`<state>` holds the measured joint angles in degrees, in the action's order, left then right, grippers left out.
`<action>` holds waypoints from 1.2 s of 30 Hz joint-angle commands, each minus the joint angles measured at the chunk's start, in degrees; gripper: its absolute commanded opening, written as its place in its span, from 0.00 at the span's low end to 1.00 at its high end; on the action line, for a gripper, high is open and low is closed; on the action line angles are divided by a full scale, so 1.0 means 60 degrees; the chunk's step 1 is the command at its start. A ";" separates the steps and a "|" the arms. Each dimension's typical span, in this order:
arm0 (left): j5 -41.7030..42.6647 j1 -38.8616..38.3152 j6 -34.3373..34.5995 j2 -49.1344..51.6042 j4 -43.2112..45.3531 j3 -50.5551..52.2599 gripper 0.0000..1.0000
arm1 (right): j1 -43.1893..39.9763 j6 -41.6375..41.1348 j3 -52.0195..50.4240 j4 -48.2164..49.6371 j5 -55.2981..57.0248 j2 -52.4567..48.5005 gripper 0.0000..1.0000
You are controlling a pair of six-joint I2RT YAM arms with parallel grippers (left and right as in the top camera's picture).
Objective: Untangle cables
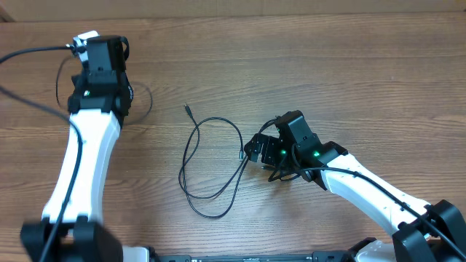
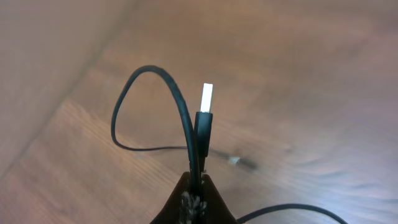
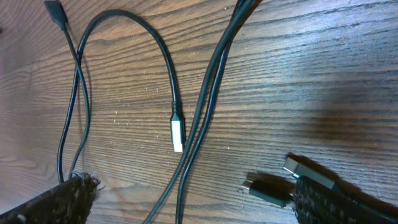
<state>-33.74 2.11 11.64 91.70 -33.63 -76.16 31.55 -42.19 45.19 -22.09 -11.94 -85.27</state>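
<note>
My right claw (image 3: pixel 189 186) gapes wide, holding nothing. The silver plug (image 3: pixel 177 134) of the looped cable (image 3: pixel 165 56) lies just ahead between my fingers, long axis pointing toward me, so this arm is nearer. My left claw (image 2: pixel 194 190), far off, pinches a second cable (image 2: pixel 180 106) below its USB tip (image 2: pixel 206 99).

Wood-grain table (image 1: pixel 306 58), evenly lit

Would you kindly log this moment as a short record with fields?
left gripper: shut on held cable
held cable: black, USB plug sticking out past the fingers
right gripper: open, above the table
loose cable: black, lying looped on the table, its silver plug between the right gripper's fingers
</note>
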 commanded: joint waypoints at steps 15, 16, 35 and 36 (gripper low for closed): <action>0.0532 0.2736 0.1144 0.3574 -0.0710 -0.0055 0.06 | 0.0036 0.0033 -0.0168 0.0029 0.0182 0.0047 1.00; 0.0900 0.2896 0.1140 0.3574 -0.0663 -0.0055 0.11 | 0.0036 0.0029 -0.0168 0.0029 0.0237 0.0047 1.00; 0.4284 0.3708 0.1698 0.3340 -0.2554 -0.1880 1.00 | 0.0036 0.0033 -0.0168 0.0025 0.0288 0.0047 1.00; 0.4517 0.3708 0.1825 0.3293 -0.2969 -0.2244 1.00 | 0.0036 0.0033 -0.0168 0.0029 0.0317 0.0047 1.00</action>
<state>-9.91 24.16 19.49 113.08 -48.53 -83.33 31.55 -42.19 45.19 -22.09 -11.09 -85.27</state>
